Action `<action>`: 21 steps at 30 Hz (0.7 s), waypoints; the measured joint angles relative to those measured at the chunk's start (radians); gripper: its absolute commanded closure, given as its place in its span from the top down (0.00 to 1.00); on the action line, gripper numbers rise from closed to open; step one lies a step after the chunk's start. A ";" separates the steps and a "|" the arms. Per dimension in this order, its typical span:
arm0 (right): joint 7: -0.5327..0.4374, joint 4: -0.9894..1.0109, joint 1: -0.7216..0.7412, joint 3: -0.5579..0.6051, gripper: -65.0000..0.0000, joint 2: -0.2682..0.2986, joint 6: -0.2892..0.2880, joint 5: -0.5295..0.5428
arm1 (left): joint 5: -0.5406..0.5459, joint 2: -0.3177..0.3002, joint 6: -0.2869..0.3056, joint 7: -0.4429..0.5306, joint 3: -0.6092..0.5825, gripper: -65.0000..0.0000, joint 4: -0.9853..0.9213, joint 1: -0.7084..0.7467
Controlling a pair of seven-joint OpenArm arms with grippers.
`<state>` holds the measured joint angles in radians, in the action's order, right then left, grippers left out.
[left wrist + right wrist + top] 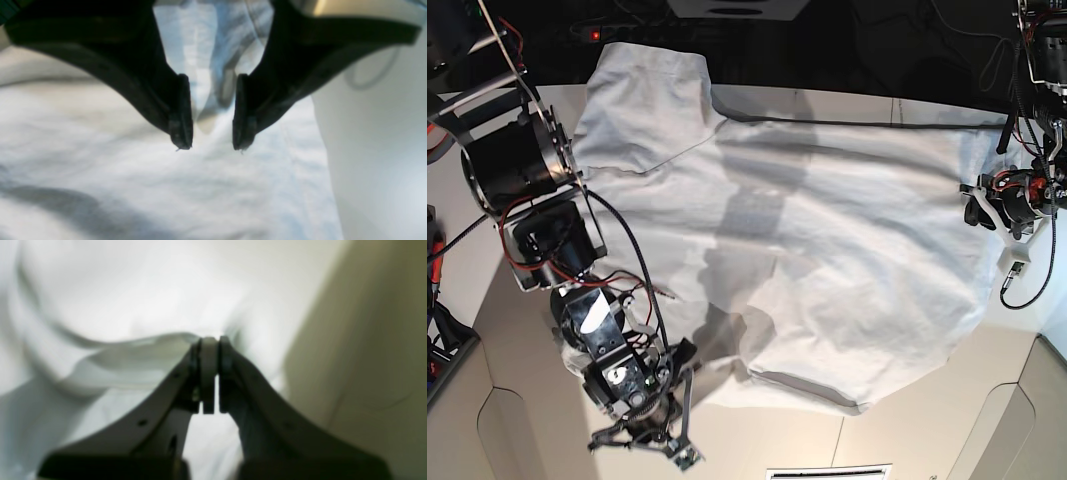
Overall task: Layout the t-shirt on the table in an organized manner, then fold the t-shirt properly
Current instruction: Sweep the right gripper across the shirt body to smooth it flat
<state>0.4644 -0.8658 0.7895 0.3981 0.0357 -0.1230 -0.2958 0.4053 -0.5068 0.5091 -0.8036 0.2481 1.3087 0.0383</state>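
T-shirt point(807, 250) — spread across the table point(517, 330), one sleeve over its far edge. Right gripper point(210, 373) — pinching a fabric fold near the front edge. Left gripper point(212, 113) — jaws parted, empty, above the shirt.

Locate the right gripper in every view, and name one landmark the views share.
Left wrist: not in it.
Right wrist: right gripper at centre, jaws shut on a fold of the t-shirt.
Base: bottom left, at the shirt's near edge.
Shared landmark: the t-shirt.
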 measured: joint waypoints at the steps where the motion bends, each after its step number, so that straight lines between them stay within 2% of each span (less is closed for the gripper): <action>1: -0.086 0.000 0.027 0.000 0.00 0.000 0.046 -0.019 | -0.001 0.000 0.000 -0.001 0.000 0.37 0.000 0.000; 2: -0.174 0.000 0.054 -0.001 0.00 0.003 0.085 -0.025 | 0.001 0.000 0.000 -0.001 0.000 0.37 0.000 0.000; 3: -0.218 0.000 0.083 -0.001 0.10 0.003 0.107 -0.022 | 0.005 0.000 0.000 -0.001 0.000 0.37 0.000 0.000; 5: -0.208 0.000 0.148 -0.004 0.39 0.000 0.145 -0.025 | 0.018 0.003 0.000 0.002 0.000 0.37 0.000 0.000; 6: -0.193 0.000 0.175 -0.005 0.49 0.000 0.148 -0.025 | 0.019 0.003 0.000 0.001 0.000 0.37 0.000 0.000; 7: -0.169 -0.001 0.198 -0.006 0.55 0.000 0.152 -0.027 | 0.018 0.004 0.000 0.000 0.000 0.37 0.000 0.000; 8: -0.147 -0.002 0.213 -0.006 0.56 0.000 0.161 -0.028 | 0.018 0.005 0.000 0.000 0.000 0.37 0.000 0.000; 11: -0.123 -0.003 0.210 -0.008 0.56 0.000 0.212 -0.023 | 0.015 0.005 0.000 0.000 0.000 0.37 0.000 0.000; 16: -0.059 -0.002 0.151 -0.008 0.54 0.000 0.213 -0.019 | 0.016 0.005 0.000 0.000 0.000 0.37 0.000 0.000; 17: -0.039 -0.002 0.140 -0.008 0.47 0.003 0.213 -0.024 | 0.015 0.005 0.000 0.000 0.000 0.37 0.000 0.000; 18: -0.022 -0.002 0.131 -0.008 0.34 0.003 0.213 -0.026 | 0.015 0.005 0.000 0.000 0.000 0.37 0.000 0.000; 20: 0.018 -0.002 0.103 -0.008 0.00 0.013 0.218 -0.026 | 0.014 0.005 0.000 0.000 0.000 0.37 0.000 0.000; 21: 0.046 -0.002 0.085 -0.008 0.00 0.015 0.218 -0.024 | 0.016 0.005 0.000 0.000 0.000 0.37 0.000 0.000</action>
<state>0.5102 -0.8677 0.8742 0.3904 0.0505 0.0948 -0.3199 0.4213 -0.5014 0.5091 -0.8032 0.2481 1.3087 0.0383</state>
